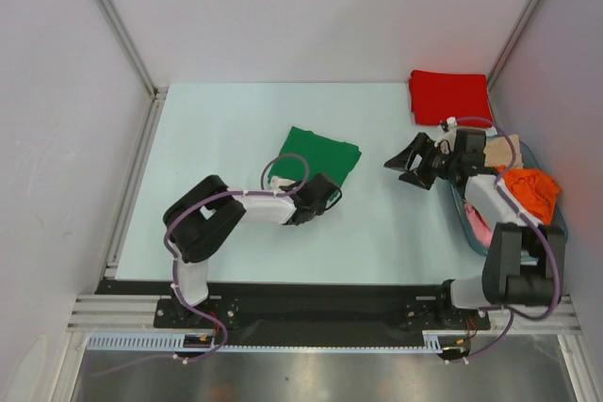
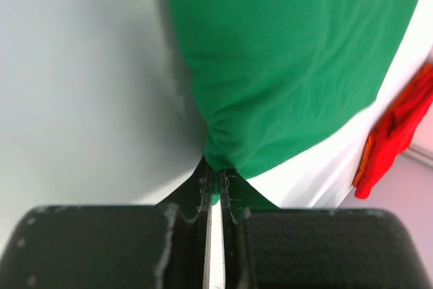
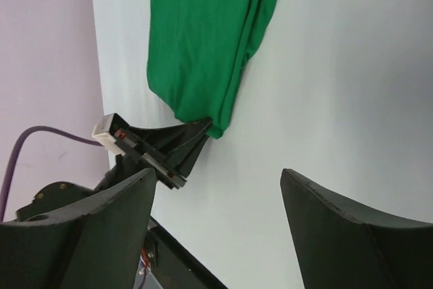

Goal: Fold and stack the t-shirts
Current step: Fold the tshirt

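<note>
The left gripper (image 2: 215,182) is clamped on a bunched corner of the green t-shirt (image 2: 291,65), with the cloth pinched between its 2 fingers. The rest of that shirt lies folded on the table (image 1: 226,138) just ahead of the fingertips, spreading away from them. Farther out and off to that gripper's right, the red t-shirt (image 1: 449,97) lies folded flat near the back corner, well apart from the green one. The right gripper (image 1: 407,168) hovers with its 2 fingers spread wide and nothing between them, facing the green shirt. Behind it, beside its own arm, sits a shallow bin (image 1: 465,218) holding 3 loose garments: an orange one (image 1: 529,190), a pink one (image 1: 479,226), and a beige one (image 1: 507,150) at the end nearest the red shirt.
</note>
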`<state>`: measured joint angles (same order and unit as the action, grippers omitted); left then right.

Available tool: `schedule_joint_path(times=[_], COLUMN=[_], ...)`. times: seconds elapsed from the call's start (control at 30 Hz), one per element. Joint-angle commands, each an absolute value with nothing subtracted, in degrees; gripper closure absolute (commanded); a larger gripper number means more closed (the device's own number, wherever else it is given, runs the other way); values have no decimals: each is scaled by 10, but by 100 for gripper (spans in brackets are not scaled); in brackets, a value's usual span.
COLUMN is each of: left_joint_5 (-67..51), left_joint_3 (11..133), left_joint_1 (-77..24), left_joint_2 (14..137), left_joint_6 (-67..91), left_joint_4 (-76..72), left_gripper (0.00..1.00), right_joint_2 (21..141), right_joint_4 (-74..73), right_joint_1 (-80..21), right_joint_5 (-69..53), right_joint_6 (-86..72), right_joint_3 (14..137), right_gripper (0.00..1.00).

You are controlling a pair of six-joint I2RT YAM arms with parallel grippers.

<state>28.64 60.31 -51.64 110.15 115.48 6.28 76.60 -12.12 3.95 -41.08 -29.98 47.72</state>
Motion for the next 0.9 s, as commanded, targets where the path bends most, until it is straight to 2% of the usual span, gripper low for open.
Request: schedule_joint_path(times=[0.0, 0.13, 0.2, 0.67, 0.87], left_joint_5=[262, 222, 210, 195, 195], left_joint_3=[577, 591, 605, 595, 585], left_joint_1=[-503, -502, -501, -490, -486], left_joint_2=[1062, 1066, 1061, 993, 982], left_joint_6=[1218, 1184, 1145, 1117, 1114], left_joint_4=[65, 37, 32, 29, 27], left_gripper=[100, 100, 100, 100, 100], right_joint_2=[822, 940, 963, 1101, 1122], right_joint_4=[-31, 69, 132, 103, 204], right_joint_1=[25, 5, 4, -68, -84], right_joint_5=[-447, -490, -498, -469, -457], right_joint_6=[-304, -343, -366, -371, -463], right_joint_3=[506, 532, 532, 608, 573], right_gripper=[19, 18, 18, 18, 19])
